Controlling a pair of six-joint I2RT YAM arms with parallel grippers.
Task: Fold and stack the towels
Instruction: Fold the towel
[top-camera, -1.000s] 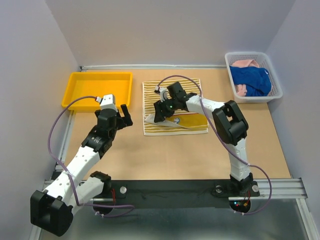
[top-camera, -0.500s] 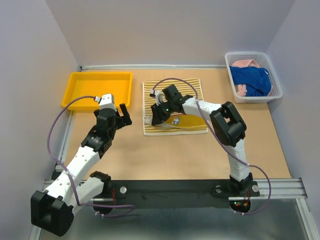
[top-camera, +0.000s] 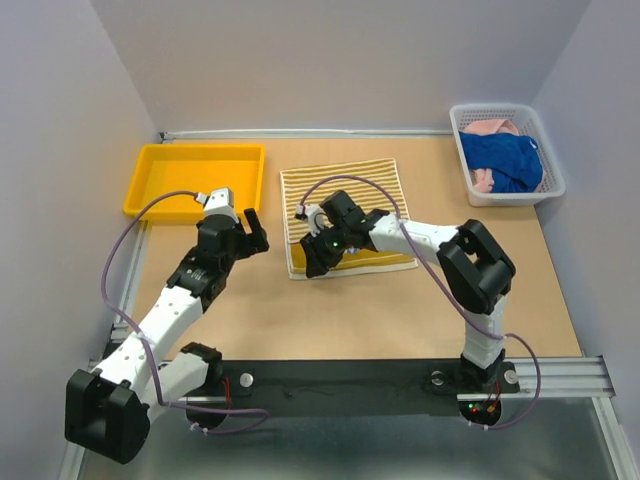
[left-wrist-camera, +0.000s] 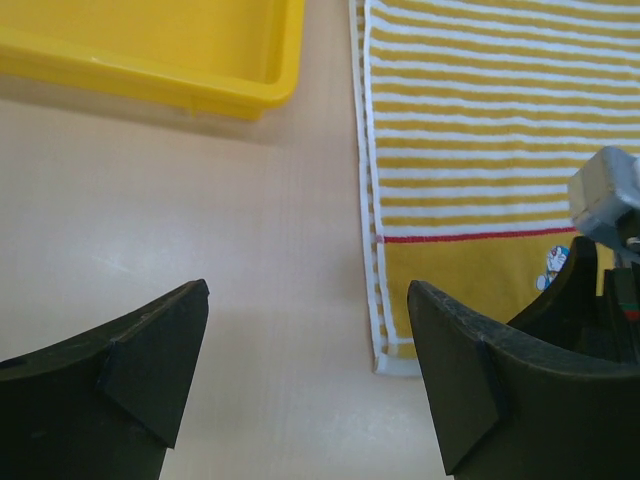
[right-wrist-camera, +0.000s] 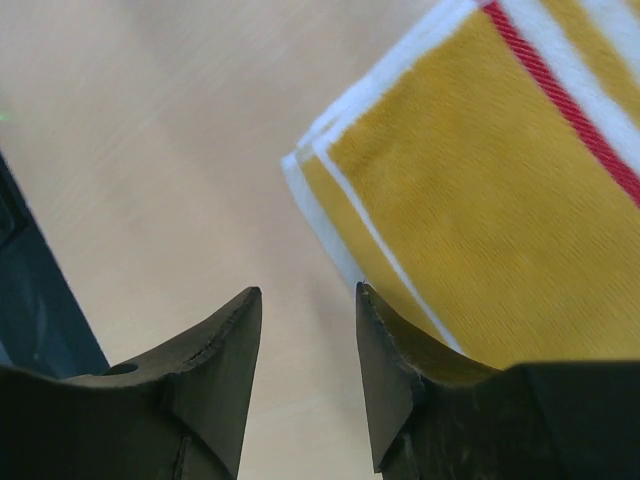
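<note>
Striped towel is laid flat on the table, centre-far. Right hand is set low at its near-left corner, fingers partly apart, nothing clamped. Left hand is held wide apart over the table, left of the towel. Blue towel and pink towel are piled in the white basket, far right.
</note>
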